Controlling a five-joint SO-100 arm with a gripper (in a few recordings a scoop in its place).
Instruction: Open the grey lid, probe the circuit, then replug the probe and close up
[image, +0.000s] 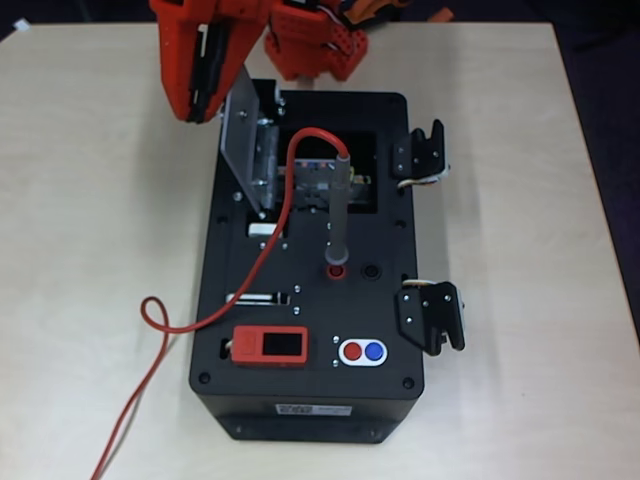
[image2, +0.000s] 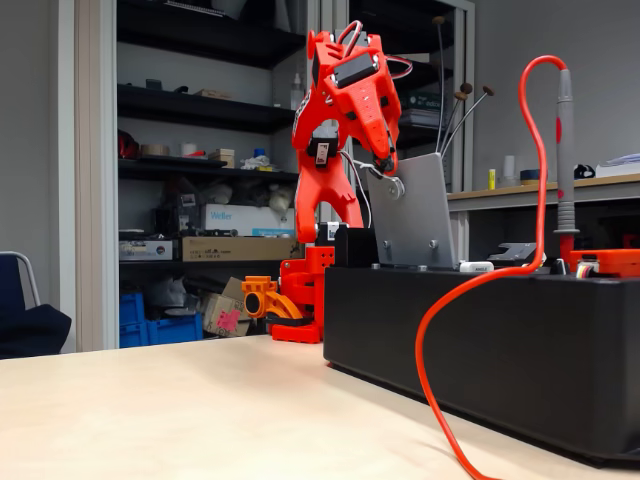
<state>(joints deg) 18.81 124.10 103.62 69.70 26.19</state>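
The grey lid (image: 243, 140) (image2: 415, 218) stands raised, close to upright, at the left edge of the black box's (image: 310, 400) recess. My red gripper (image: 205, 105) (image2: 391, 178) is at the lid's outer face, closed narrowly around its small knob (image2: 397, 188). Inside the open dark recess lies the circuit (image: 318, 182) with its thin wires. The probe (image: 340, 210) (image2: 566, 150) stands upright, plugged into the red socket (image: 336, 270). Its red cable (image: 262, 262) (image2: 440, 310) arcs from the probe's top, crosses the box and trails off onto the table at the left.
A red display module (image: 268, 346) and a red-and-blue button pair (image: 362, 351) sit at the box's near end. Two black latches (image: 430, 155) (image: 432, 316) stick out on its right side. The arm's base (image: 315, 50) is behind the box. Shelves fill the background.
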